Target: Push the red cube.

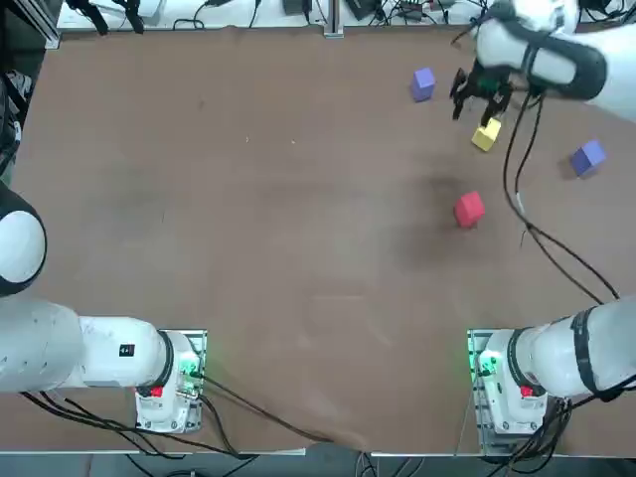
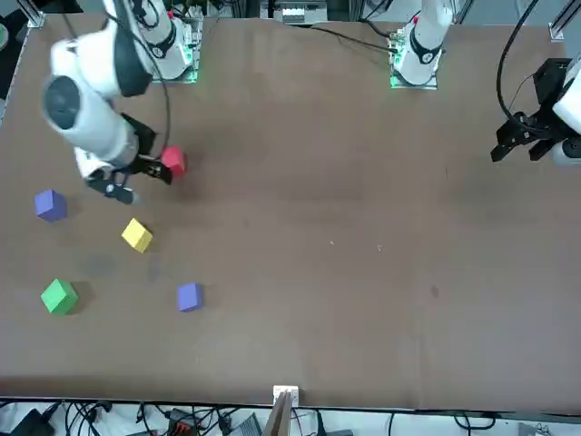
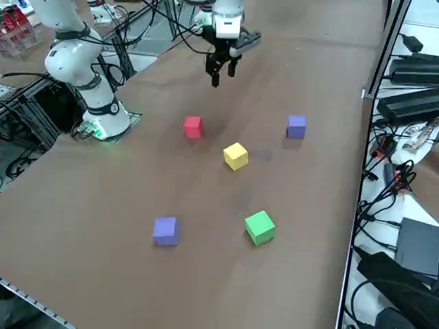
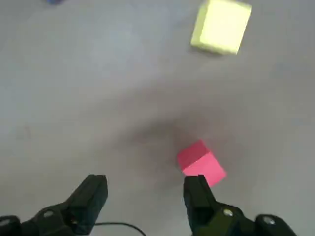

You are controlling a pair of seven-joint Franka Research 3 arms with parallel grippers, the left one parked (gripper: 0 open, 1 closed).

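right gripper (image 4: pixel 145 194): open, the two fingers (image 4: pixel 93 196) well parted, nothing gripped. held raised above the table (image 3: pixel 130 199), fingers pointing down; no contact with any cube seen.

red cube (image 4: pixel 202 162): resting on the table, lower than the gripper. top view places it on the arm-base side of the gripper; the side view agrees. in the wrist view it lies beyond one fingertip, whose tip overlaps the cube's edge by line of sight only. in the front view it shows just beside the gripper, on the base side, partly covered.

yellow cube (image 1: pixel 486 134): on the table, below the gripper's level; from overhead it shows just beside the gripper, between it and the red cube. in the wrist view it is farther from the fingers than the red cube.

first purple-blue cube (image 1: pixel 423 83): on the table, to the robot's left of the gripper as seen from overhead.

second purple-blue cube (image 1: pixel 588 158): to the robot's right of the gripper and closer to the bases in the same view, apart from the yellow cube.

green cube (image 3: pixel 260 227): on the table, to the robot's right of the gripper; mostly hidden by the gripper from overhead.
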